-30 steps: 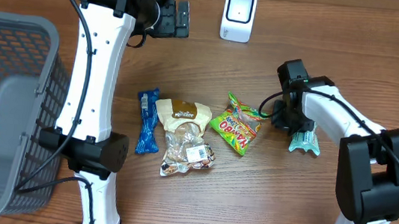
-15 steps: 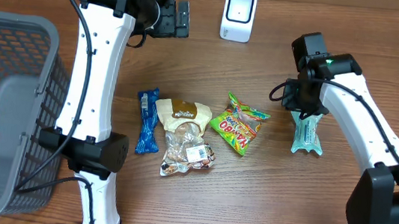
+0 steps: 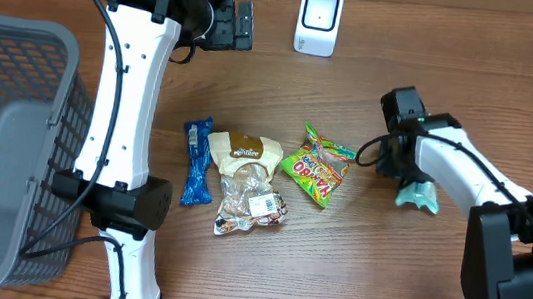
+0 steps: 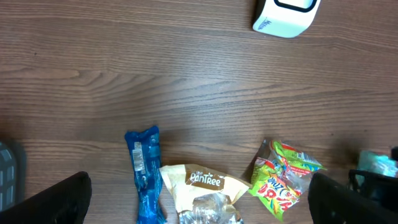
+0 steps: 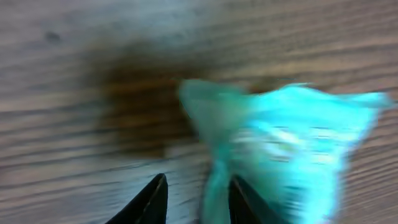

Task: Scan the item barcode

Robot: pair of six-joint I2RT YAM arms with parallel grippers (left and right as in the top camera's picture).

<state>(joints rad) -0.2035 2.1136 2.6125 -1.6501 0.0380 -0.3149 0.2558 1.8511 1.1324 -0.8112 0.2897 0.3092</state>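
- Grey wire basket [image 3: 9,130] sits at the far left edge of the wooden table [image 3: 362,281].
- Left gripper [image 3: 234,23] is raised at the back of the table, to the left of the scanner. Its jaws are spread wide with nothing between them. In the left wrist view only its two dark fingers [image 4: 50,199] show, at the bottom corners.
- Blue snack wrapper [image 3: 195,162] lies flat, long axis front to back, just beside the next bag.
- Tan PanTree bag [image 3: 246,179] lies flat at mid-table, with a white label [image 3: 265,205] on its clear lower part.
- White barcode scanner [image 3: 318,21] stands at the back edge, well apart from all the packets.
- Green and yellow candy bag [image 3: 316,170] lies tilted, right of the PanTree bag.
- Right gripper [image 5: 199,190] is low over the table at right. Its jaws are part open at one end of the teal packet [image 3: 418,196]. The right wrist view is blurred.
- The teal packet's other end fans out on the wood, right of the candy bag and apart from it.
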